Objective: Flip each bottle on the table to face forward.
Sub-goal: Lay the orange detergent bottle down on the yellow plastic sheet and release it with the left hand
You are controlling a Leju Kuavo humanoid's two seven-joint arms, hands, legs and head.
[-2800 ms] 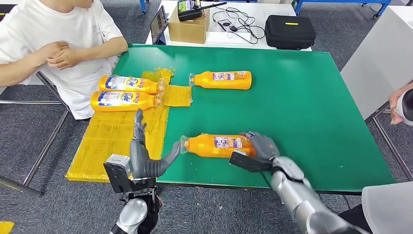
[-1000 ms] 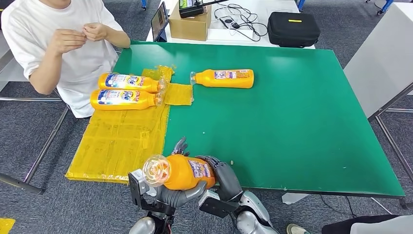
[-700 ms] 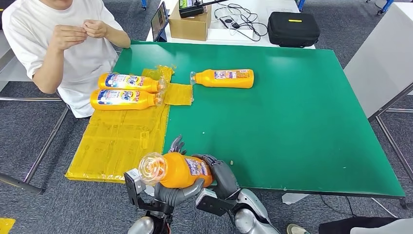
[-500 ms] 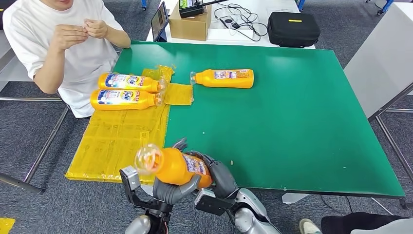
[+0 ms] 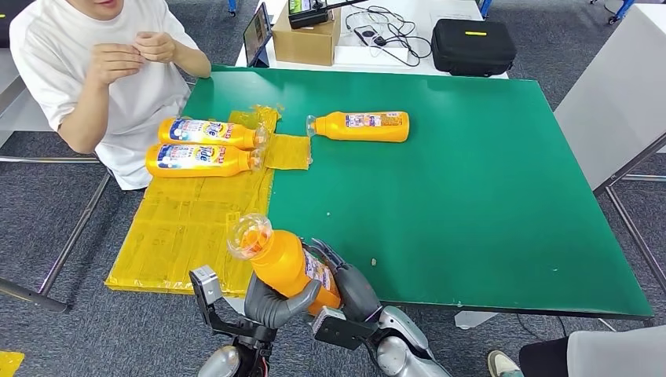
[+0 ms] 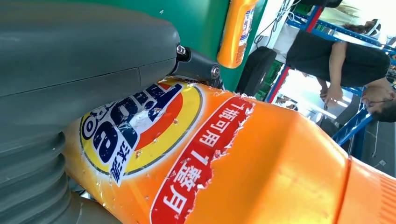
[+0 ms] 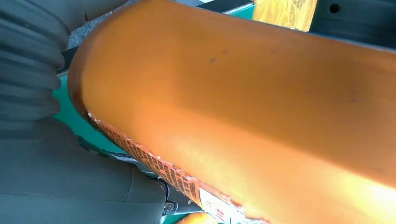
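Tilted further upright since a moment ago, your bottle (image 5: 287,263) points its cap up-left, the left hand gripping its lower body as the right hand lets go.

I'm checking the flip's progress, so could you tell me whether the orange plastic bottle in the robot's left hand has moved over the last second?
Yes. The orange plastic bottle has tilted more upright, its clear cap end rising toward the yellow mat.

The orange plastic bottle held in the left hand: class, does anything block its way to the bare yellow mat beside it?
Nothing visible does. The orange plastic bottle is gripped by the left hand at the table's near edge. The yellow mat just beside it is bare; the two flipped bottles lie at its far end.
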